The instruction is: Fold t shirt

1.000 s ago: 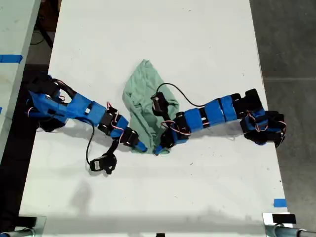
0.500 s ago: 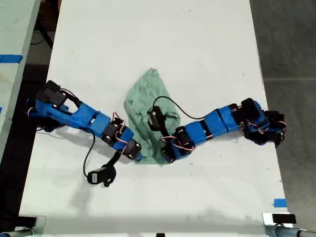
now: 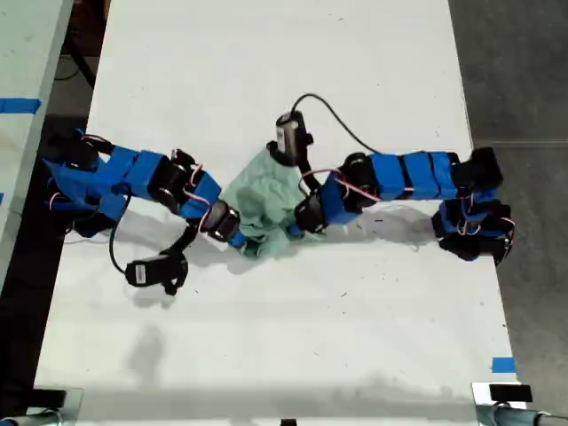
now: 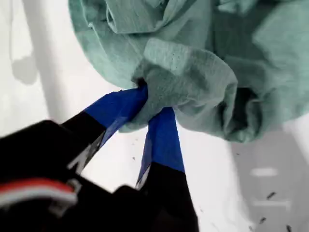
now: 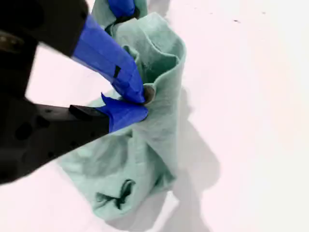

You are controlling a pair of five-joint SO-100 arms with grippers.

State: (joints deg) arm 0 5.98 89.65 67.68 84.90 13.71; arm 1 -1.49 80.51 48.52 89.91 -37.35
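Both my first gripper [image 4: 153,107] and my second gripper [image 5: 137,104] pinch bunched folds of the limp, light t shirt [image 3: 263,206], best held at its hems.

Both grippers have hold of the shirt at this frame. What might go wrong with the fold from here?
1. The t shirt is bunched between the arms, not flat; setting it down now would likely leave a crumpled heap.
2. My first gripper pinches only a small gathered fold, which may slip out.
3. My second gripper also clamps a narrow edge; pulling the grippers apart could tear one grip loose.
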